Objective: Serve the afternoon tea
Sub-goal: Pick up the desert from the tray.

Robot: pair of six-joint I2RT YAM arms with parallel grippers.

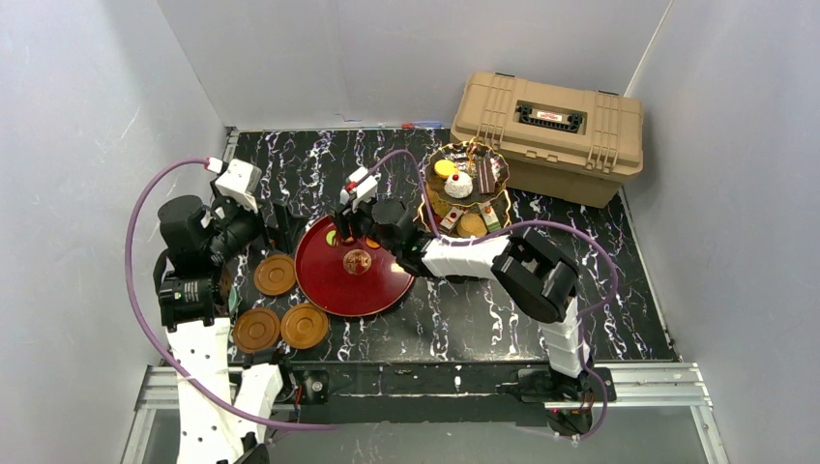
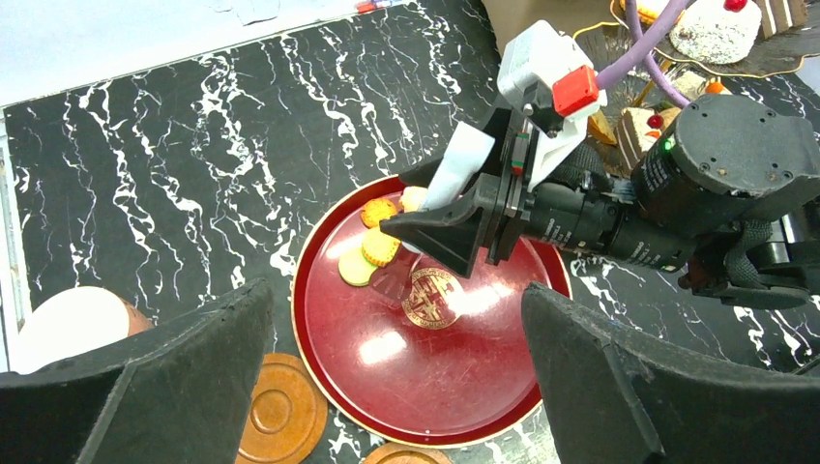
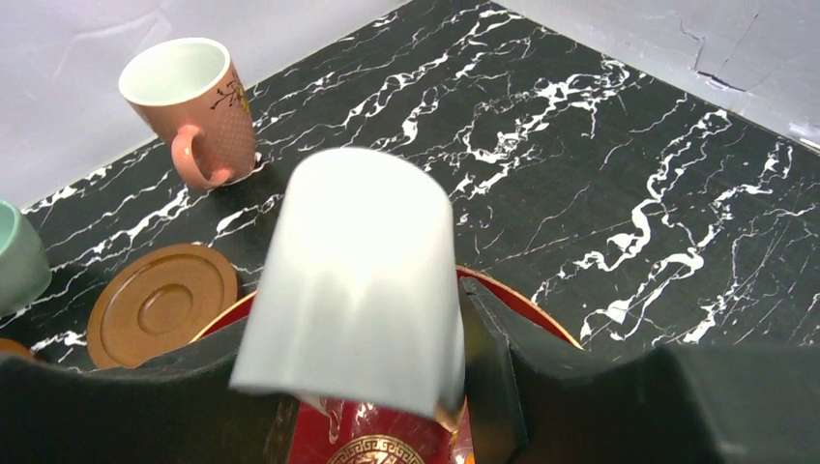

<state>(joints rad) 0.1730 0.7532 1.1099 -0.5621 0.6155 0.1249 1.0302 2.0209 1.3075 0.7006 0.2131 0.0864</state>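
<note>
My right gripper is part open around a white object and hovers over the back of a red plate. Small orange and yellow-green pastries lie on the plate under the white object. The dark three-tier stand with several cakes stands behind the right arm. A pinkish cup and a teal cup stand left of the plate. Three brown saucers lie there too. My left gripper is open and empty above the plate's left edge.
A tan plastic case sits at the back right, close behind the stand. Grey walls enclose the black marble table on three sides. The right arm's purple cable loops over the stand's near side.
</note>
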